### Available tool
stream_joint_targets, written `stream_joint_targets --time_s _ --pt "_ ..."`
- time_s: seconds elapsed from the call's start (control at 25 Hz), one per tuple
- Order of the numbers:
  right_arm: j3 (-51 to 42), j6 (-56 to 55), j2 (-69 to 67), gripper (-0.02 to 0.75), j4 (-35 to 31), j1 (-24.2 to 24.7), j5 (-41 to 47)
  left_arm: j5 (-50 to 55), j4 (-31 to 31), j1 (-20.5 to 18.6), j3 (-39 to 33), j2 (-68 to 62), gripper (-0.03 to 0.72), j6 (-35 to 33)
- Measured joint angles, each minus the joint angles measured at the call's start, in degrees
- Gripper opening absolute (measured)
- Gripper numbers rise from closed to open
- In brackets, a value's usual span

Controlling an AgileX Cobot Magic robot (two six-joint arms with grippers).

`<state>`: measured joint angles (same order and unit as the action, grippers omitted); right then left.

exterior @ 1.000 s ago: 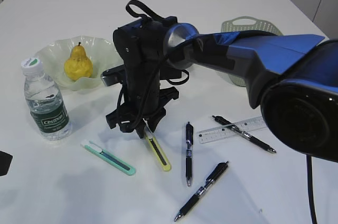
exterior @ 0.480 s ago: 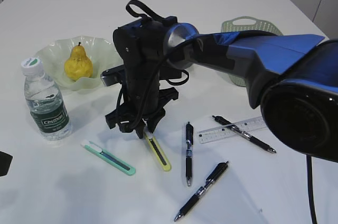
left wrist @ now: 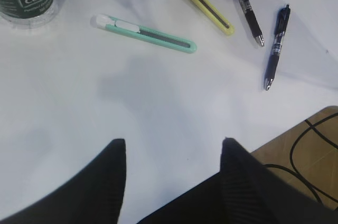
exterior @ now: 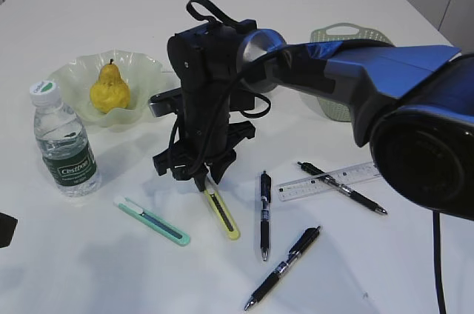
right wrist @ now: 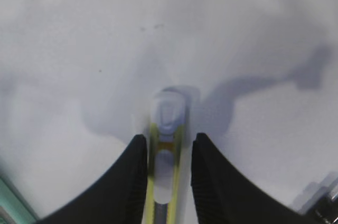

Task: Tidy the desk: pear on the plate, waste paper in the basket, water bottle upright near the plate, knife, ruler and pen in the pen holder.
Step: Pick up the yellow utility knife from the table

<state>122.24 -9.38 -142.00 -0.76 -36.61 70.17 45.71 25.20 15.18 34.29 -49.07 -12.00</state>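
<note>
My right gripper (exterior: 201, 181) stands point-down over the upper end of the yellow utility knife (exterior: 222, 214). In the right wrist view its fingers (right wrist: 136, 155) straddle the knife (right wrist: 166, 150). The left finger touches the knife and a small gap shows on the right, so the gripper (right wrist: 166, 138) is only partly open. A green utility knife (exterior: 152, 221) lies to the left. The pear (exterior: 109, 88) sits on the pale green plate (exterior: 144, 66). The water bottle (exterior: 65, 144) stands upright beside the plate. My left gripper (left wrist: 173, 142) is open and empty above bare table.
Three black pens (exterior: 264, 210) (exterior: 285, 266) (exterior: 342, 188) and a clear ruler (exterior: 326, 182) lie right of the knives. A green basket (exterior: 348, 36) shows behind the right arm. The table's front edge (left wrist: 296, 123) is near my left gripper. No pen holder or waste paper is in view.
My right gripper has shifted slightly sideways over the yellow knife's end. The knife and the other things have not moved.
</note>
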Motion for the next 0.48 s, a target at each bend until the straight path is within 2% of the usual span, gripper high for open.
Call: stream_joint_targets --time_s 0.44,0.48 --pt "0.0 0.7 0.0 0.239 -0.4 0.0 0.0 0.0 0.0 0.0 0.0 0.0 0.402 0.0" --pt "0.0 0.8 0.0 0.214 -0.4 0.0 0.0 0.0 0.0 0.0 0.0 0.0 0.402 0.0"
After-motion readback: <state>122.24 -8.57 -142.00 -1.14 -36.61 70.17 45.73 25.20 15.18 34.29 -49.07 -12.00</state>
